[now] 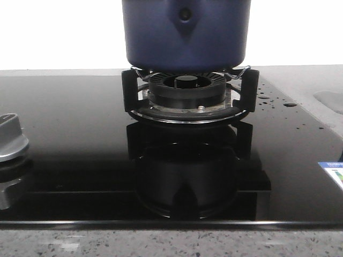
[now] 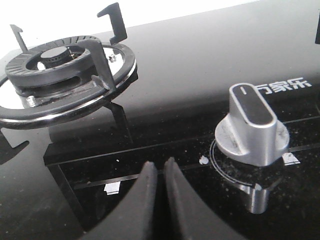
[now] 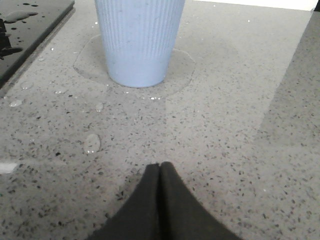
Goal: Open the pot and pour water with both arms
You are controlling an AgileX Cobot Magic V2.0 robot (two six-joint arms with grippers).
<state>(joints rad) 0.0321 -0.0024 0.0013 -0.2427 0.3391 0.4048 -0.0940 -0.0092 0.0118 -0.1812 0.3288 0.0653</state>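
Observation:
The dark navy-blue pot (image 1: 186,33) stands on the gas burner's black supports (image 1: 187,95) at the back middle of the front view. Its shield-shaped bracket with a rivet faces me, and its top and lid are cut off by the frame. Neither gripper shows in the front view. My left gripper (image 2: 159,167) is shut and empty, low over the black glass hob next to a silver knob (image 2: 251,127). My right gripper (image 3: 159,166) is shut and empty, low over the speckled grey counter. A ribbed light-blue cup (image 3: 137,40) stands ahead of it.
A second burner (image 2: 60,75) with no pot on it shows in the left wrist view. A silver knob (image 1: 10,139) sits at the hob's left in the front view. Water drops lie on the hob's right side (image 1: 270,101) and around the cup (image 3: 92,142).

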